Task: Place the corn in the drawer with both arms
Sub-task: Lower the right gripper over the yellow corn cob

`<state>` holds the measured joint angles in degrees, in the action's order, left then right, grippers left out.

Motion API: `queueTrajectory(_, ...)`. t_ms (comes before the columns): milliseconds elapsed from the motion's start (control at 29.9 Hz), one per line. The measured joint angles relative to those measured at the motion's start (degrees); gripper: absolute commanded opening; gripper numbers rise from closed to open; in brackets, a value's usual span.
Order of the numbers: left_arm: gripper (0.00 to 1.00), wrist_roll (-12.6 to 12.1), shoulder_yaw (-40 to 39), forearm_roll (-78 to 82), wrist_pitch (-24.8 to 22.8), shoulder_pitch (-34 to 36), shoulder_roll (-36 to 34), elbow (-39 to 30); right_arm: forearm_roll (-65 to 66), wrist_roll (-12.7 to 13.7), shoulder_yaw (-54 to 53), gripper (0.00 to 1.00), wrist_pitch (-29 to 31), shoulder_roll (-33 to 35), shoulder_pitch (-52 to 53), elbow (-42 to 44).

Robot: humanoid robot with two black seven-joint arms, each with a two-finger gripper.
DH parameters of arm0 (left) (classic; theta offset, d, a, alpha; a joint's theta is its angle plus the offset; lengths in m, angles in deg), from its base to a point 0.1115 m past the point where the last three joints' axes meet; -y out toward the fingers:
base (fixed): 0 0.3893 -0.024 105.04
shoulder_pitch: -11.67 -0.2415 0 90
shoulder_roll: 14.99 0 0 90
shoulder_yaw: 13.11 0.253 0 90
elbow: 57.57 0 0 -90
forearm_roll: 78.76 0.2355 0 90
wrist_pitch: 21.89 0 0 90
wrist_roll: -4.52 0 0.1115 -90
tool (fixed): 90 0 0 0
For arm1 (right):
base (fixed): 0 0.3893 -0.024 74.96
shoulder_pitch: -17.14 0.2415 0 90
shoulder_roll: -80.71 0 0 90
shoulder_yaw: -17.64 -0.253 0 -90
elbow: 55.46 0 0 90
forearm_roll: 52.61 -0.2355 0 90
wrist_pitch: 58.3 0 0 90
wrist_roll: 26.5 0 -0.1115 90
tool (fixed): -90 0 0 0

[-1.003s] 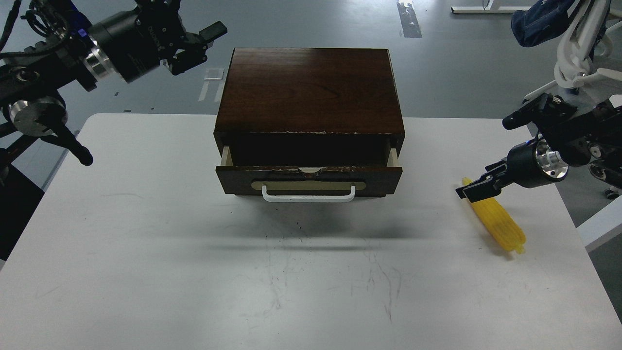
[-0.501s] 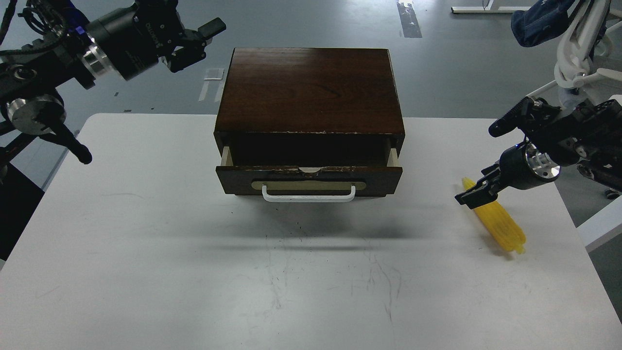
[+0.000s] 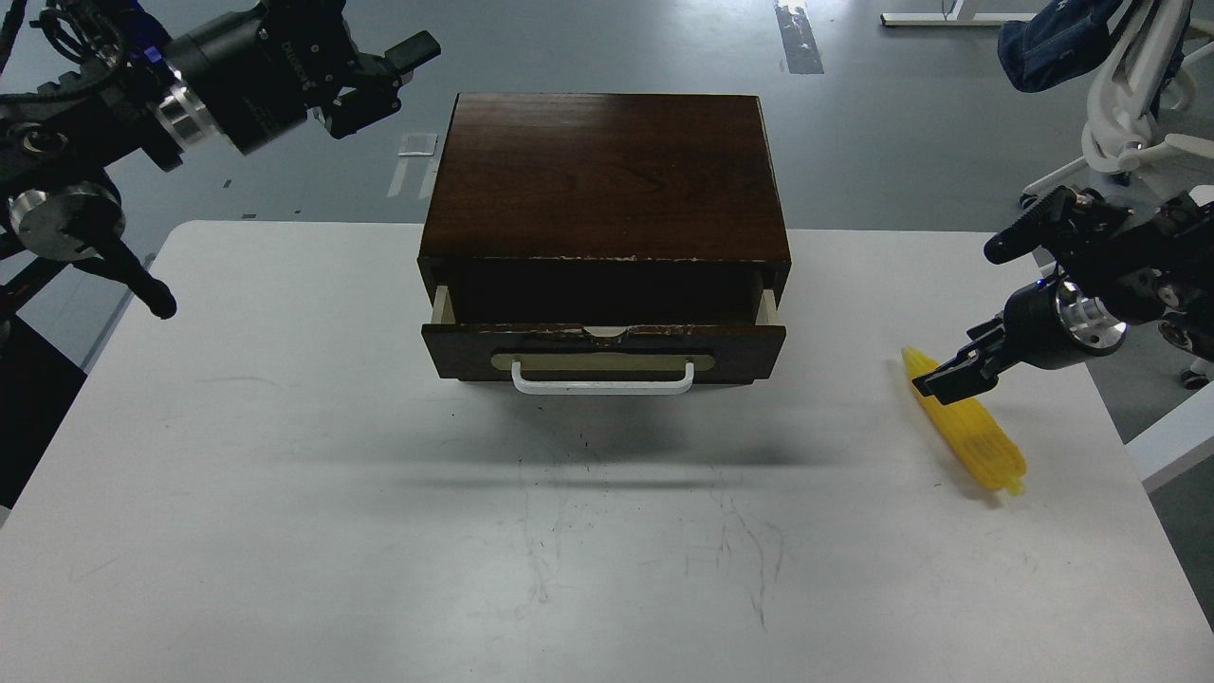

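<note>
Since half a second ago the right gripper is shifted rightward, off the corn's tip. Its dark fingers are seen over the narrow end of the corn; spread and contact cannot be told. The corn lies well right of the drawer, which is pulled partly out. The left gripper is held spread, empty, beyond the cabinet's left corner.
</note>
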<state>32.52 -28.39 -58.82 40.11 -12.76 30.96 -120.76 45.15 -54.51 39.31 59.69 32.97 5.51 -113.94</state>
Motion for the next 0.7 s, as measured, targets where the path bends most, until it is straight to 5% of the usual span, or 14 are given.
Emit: queueTrajectory(702,0.99,0.0,-1.32,0.01,0.0,-0.2,0.1,0.23,0.16,0.01,7.83,1.0,0.01,-11.49,-0.35,11.35)
